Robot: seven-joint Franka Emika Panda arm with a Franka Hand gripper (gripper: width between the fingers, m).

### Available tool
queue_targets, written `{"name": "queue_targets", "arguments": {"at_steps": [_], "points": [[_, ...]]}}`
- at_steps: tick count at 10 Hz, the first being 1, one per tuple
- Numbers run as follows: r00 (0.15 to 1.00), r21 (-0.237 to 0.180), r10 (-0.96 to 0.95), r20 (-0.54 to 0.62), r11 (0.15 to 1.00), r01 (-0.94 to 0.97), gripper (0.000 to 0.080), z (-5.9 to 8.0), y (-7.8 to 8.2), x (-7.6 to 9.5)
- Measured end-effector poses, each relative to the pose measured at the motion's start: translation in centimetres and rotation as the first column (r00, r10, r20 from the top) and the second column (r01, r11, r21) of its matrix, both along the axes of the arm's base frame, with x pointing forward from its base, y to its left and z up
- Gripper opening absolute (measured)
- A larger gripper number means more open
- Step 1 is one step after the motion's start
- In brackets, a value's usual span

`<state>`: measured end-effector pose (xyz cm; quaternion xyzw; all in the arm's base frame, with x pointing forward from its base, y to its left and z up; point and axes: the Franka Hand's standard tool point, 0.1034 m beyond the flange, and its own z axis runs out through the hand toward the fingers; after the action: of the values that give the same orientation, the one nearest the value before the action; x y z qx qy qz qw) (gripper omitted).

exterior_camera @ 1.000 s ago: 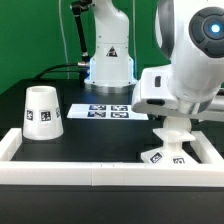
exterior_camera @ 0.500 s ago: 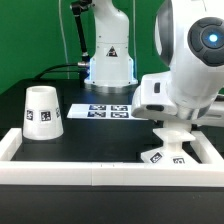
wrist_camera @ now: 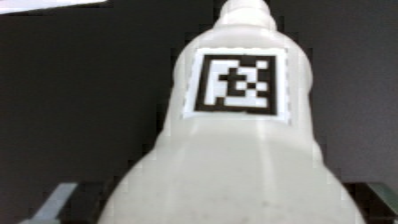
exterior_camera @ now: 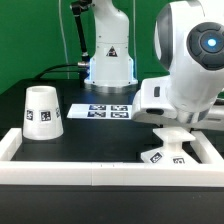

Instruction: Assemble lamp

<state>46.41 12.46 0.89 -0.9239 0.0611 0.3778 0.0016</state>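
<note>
The white bulb (exterior_camera: 170,139) stands upright on the small square tagged base (exterior_camera: 160,155) at the exterior view's right, just behind the front rail. My gripper (exterior_camera: 171,128) comes down on it from above and is still open around the bulb. In the wrist view the bulb (wrist_camera: 231,150) fills the picture with its black-white tag facing me, and the gripper (wrist_camera: 210,205) has one grey finger at each side (wrist_camera: 59,198). The conical shade (exterior_camera: 42,112) stands alone, wide end down, at the exterior view's left.
The white rail frame (exterior_camera: 90,172) runs along the front and up both sides. The marker board (exterior_camera: 108,110) lies flat in the middle at the back. The arm's pedestal (exterior_camera: 110,62) stands behind it, with a cable on the black table.
My hand has moved down a little and slightly sideways. The bulb, base and shade stay in place.
</note>
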Motion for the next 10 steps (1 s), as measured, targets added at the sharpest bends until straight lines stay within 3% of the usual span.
{"name": "queue_targets", "arguments": {"at_steps": [3, 4, 5, 7, 9, 10], "points": [[1.0, 0.013, 0.01, 0.003, 1.0, -0.01, 0.0573, 0.3, -0.5, 0.2], [0.999, 0.036, 0.033, 0.004, 0.999, -0.033, 0.0573, 1.0, -1.1, 0.4], [0.999, 0.057, 0.054, -0.003, 0.997, -0.054, 0.0573, 2.6, -1.7, 0.8], [0.996, 0.12, 0.093, -0.006, 0.989, -0.092, 0.0574, 6.9, -3.1, 2.3], [0.992, 0.166, 0.127, 0.014, 0.978, -0.128, 0.0574, 10.3, -4.7, 4.7], [0.99, 0.166, 0.131, 0.05, 0.977, -0.137, 0.0574, 10.8, -4.6, 5.6]]}}
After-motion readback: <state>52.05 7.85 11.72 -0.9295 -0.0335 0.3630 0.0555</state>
